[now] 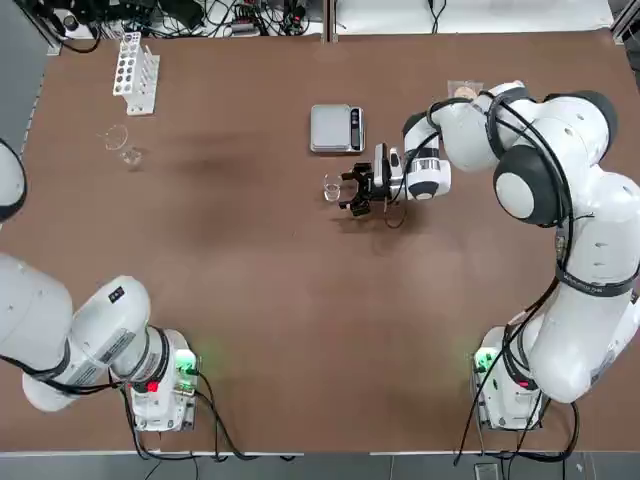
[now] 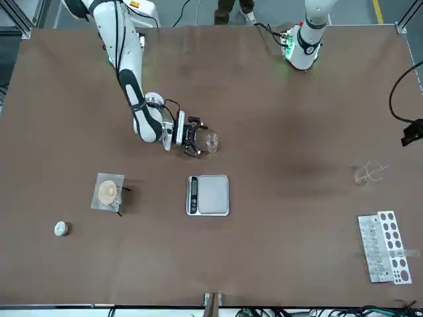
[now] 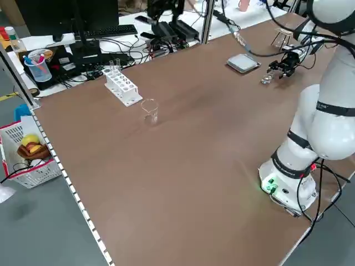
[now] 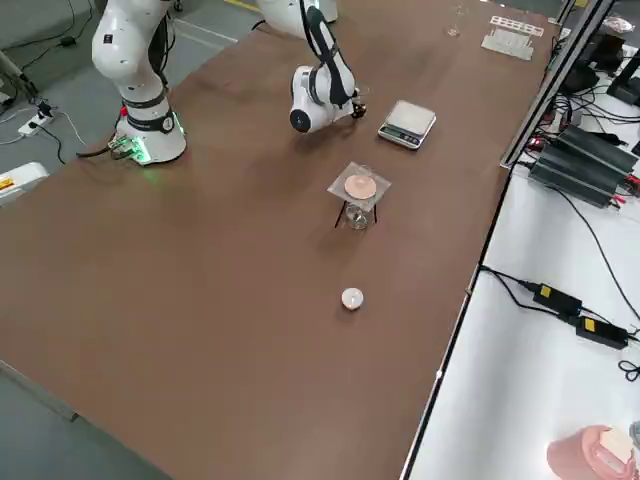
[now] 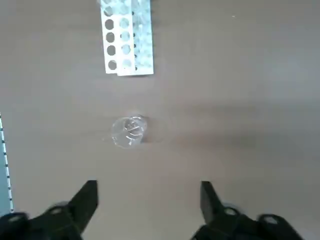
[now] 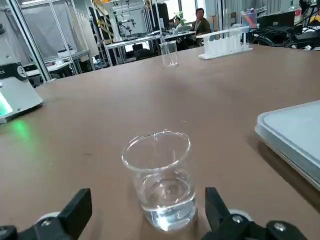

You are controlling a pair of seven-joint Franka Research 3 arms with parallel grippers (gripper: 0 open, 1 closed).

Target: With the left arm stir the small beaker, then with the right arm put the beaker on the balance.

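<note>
Rack first, far left of the table in the top view: white test tube rack (image 1: pixel 135 72), and just below it the larger glass vessel (image 1: pixel 119 140) with a rod leaning in it. The left arm (image 1: pixel 80 340) is pulled back near its base, its left gripper (image 5: pixel 145 200) hanging high over that vessel with fingers spread wide, holding nothing. Moving to the middle, the small beaker (image 1: pixel 332 187) stands upright on the brown table (image 1: pixel 250 260), a little liquid in the bottom. It sits just below the balance (image 1: pixel 337 128), apart from it, plate bare. Right beside the beaker comes the right gripper (image 1: pixel 352 190), low and level, fingers parted and reaching either side of the glass without closing on it. The right arm (image 1: pixel 560 200) curls in from the right edge.
</note>
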